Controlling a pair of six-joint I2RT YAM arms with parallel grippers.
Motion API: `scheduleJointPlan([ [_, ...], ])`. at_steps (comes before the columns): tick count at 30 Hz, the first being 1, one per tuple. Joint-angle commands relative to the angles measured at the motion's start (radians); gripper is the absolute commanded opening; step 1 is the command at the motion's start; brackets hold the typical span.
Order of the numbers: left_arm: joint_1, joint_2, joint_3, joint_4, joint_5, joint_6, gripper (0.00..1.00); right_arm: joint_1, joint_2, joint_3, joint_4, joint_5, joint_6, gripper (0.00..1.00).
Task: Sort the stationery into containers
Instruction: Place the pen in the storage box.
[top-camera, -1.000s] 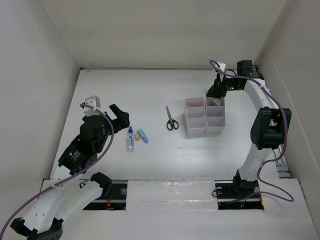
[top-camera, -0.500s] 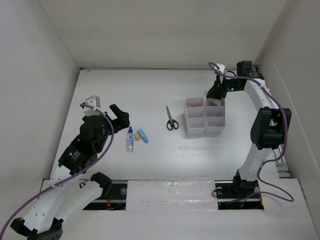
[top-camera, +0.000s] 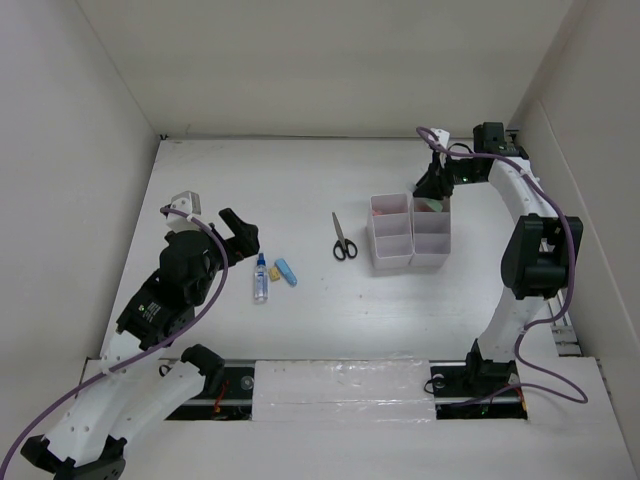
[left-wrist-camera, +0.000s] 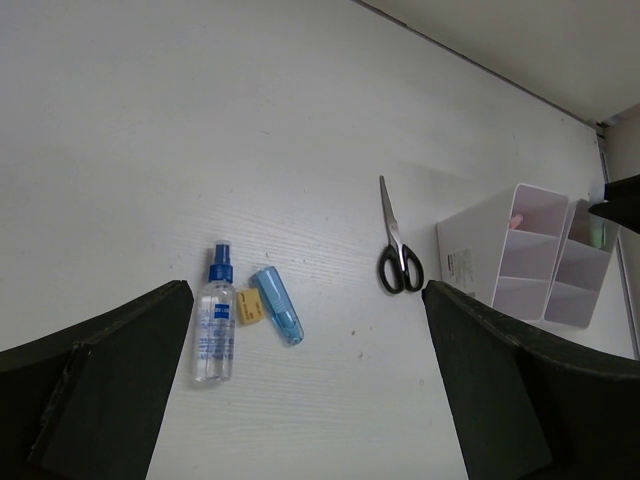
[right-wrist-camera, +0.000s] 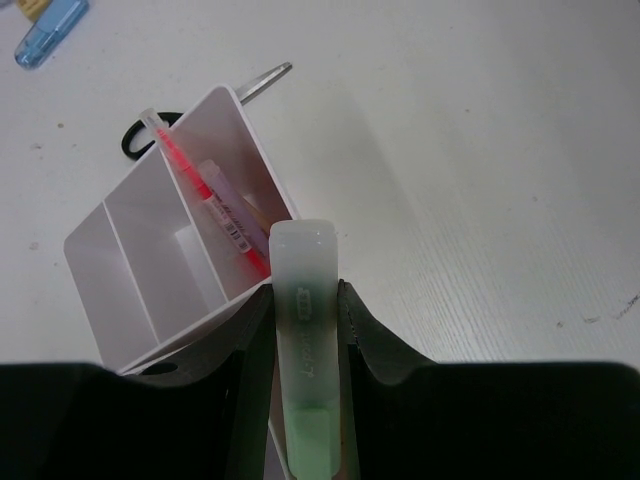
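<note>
My right gripper (top-camera: 433, 186) is shut on a green marker (right-wrist-camera: 303, 330), held over the far end of the right container (top-camera: 446, 236). The left container (right-wrist-camera: 92, 262) has thin pink pens (right-wrist-camera: 203, 192) in its far compartment. Black-handled scissors (top-camera: 343, 240) lie left of the containers. Further left are a clear bottle with a blue cap (left-wrist-camera: 215, 320), a blue marker (left-wrist-camera: 276, 305) and a small orange piece (left-wrist-camera: 249, 306) between them. My left gripper (top-camera: 240, 236) stands open above the table near these three, holding nothing.
White walls enclose the table on the left, back and right. The right arm reaches along the right wall (top-camera: 590, 200). Bare table lies between the scissors and the bottle group.
</note>
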Motion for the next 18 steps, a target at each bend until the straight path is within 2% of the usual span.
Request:
scheduleJointPlan([
  [1,-0.001,0.001,-0.004,0.043,0.004,0.015,1.0,-0.004,-0.03,0.025,-0.041,-0.065,-0.018,0.27],
  [3,-0.001,0.001,-0.004,0.043,0.004,0.015,1.0,-0.013,-0.03,0.025,-0.041,-0.075,-0.018,0.27],
  [4,-0.001,0.001,-0.004,0.043,0.004,0.015,1.0,-0.013,-0.03,0.025,-0.041,-0.075,-0.018,0.38],
  [12,-0.001,0.001,-0.004,0.043,0.004,0.015,1.0,-0.013,-0.019,0.045,-0.06,-0.071,-0.007,0.39],
  [13,-0.001,0.001,-0.004,0.043,0.004,0.015,1.0,-0.013,-0.019,0.045,-0.061,-0.071,-0.007,0.56],
  [18,-0.001,0.001,-0.004,0.043,0.004,0.015,1.0,-0.023,-0.064,0.045,-0.07,-0.136,-0.036,0.62],
])
